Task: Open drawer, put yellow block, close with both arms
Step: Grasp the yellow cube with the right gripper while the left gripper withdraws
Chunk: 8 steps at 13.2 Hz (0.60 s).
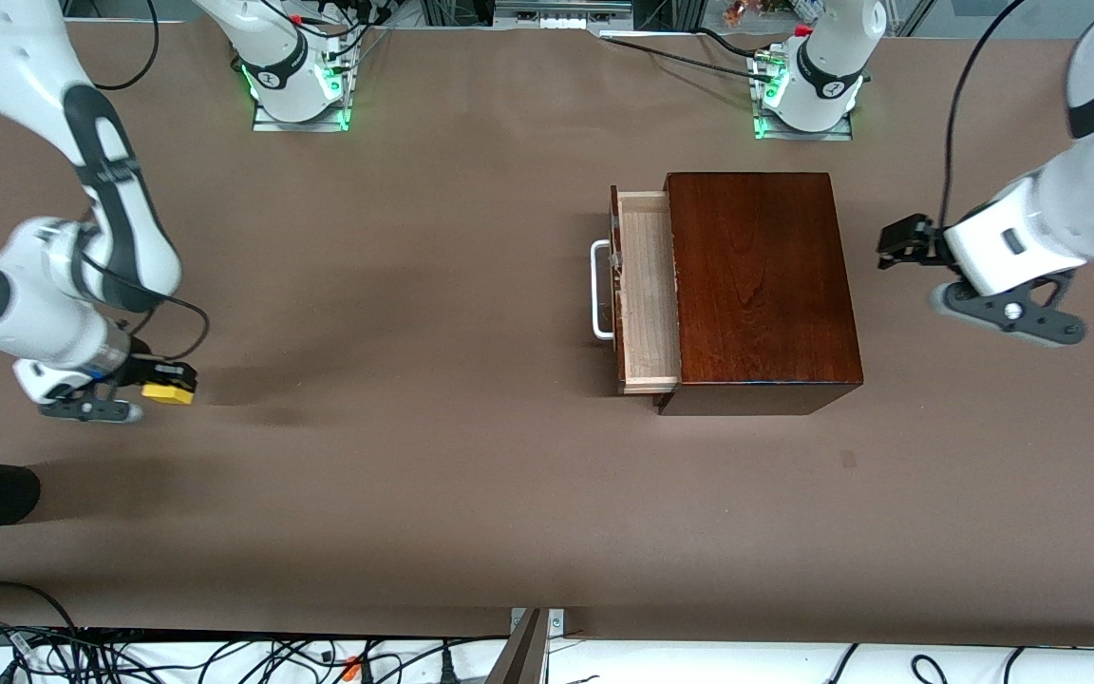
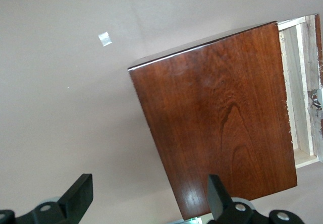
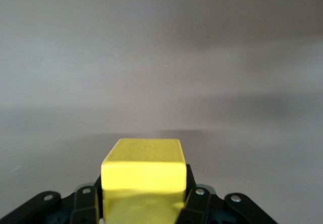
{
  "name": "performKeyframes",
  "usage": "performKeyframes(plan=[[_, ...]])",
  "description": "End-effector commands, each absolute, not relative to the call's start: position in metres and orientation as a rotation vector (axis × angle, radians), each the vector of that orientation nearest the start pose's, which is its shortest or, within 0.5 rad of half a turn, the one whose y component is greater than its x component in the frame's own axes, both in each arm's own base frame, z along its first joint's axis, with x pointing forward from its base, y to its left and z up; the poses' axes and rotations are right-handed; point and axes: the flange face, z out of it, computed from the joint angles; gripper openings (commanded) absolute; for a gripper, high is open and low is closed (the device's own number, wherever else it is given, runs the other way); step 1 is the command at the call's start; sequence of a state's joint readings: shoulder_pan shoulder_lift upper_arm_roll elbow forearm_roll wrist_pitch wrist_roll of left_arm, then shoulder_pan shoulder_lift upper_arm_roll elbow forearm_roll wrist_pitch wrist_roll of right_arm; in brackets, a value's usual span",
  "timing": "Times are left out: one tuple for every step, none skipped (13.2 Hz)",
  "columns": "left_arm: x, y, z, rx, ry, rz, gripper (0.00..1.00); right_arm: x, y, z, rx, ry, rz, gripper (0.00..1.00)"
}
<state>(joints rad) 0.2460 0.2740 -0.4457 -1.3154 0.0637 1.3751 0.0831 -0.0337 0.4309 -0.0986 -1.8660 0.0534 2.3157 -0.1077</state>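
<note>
We see the yellow block (image 1: 171,392) clamped between the two black fingers (image 3: 194,204) of the right gripper (image 1: 167,385), which are closed against its two side faces; in the right wrist view the cube (image 3: 143,176) fills the gap between the fingers and juts out past their tips. Gripper and block sit low over bare brown table (image 1: 414,456) at the right arm's end, well apart from the wooden box (image 1: 761,285).

We find the drawer (image 1: 647,299) pulled partly out of that dark reddish-brown box, toward the right arm's end of the table, its pale wood interior exposed and its white U-shaped bar handle (image 1: 599,290) on the front face. Nothing shows inside the visible part of the drawer.

We note the left gripper (image 1: 900,242) hanging in the air just beside the box at the left arm's end, touching nothing. In the left wrist view its fingers (image 2: 81,196) stand wide apart with nothing between them, and the box top (image 2: 222,118) lies just ahead of the fingertips, with the open drawer (image 2: 302,82) at its farther edge.
</note>
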Motion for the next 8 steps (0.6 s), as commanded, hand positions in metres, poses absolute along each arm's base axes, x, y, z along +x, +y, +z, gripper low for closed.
performKeyframes(plan=[[0.581, -0.051, 0.599, -3.164, 0.376, 0.289, 1.0, 0.61, -0.069, 0.4, -3.12, 0.033, 0.016, 0.0], [0.574, -0.048, 0.602, -3.16, 0.35, 0.285, 1.0, 0.604, -0.064, 0.43, -3.111, 0.032, 0.044, 0.0], [0.567, -0.046, 0.606, -3.154, 0.317, 0.258, 1.0, 0.599, -0.048, 0.459, -3.101, 0.017, 0.07, 0.0], [0.559, -0.039, 0.607, -3.153, 0.279, 0.215, 1.0, 0.595, -0.031, 0.484, -3.094, 0.064, 0.108, 0.0], [0.551, -0.035, 0.608, -3.15, 0.241, 0.153, 1.0, 0.59, -0.007, 0.506, -3.087, 0.153, 0.177, 0.0], [0.546, -0.032, 0.608, -3.152, 0.199, 0.119, 1.0, 0.587, 0.02, 0.522, -3.078, 0.262, 0.229, 0.0], [0.544, -0.029, 0.608, -3.154, 0.151, 0.107, 1.0, 0.583, 0.05, 0.535, -3.069, 0.401, 0.261, 0.0], [0.542, -0.029, 0.61, -3.153, 0.141, 0.102, 1.0, 0.578, 0.086, 0.546, -3.053, 0.512, 0.271, 0.0]])
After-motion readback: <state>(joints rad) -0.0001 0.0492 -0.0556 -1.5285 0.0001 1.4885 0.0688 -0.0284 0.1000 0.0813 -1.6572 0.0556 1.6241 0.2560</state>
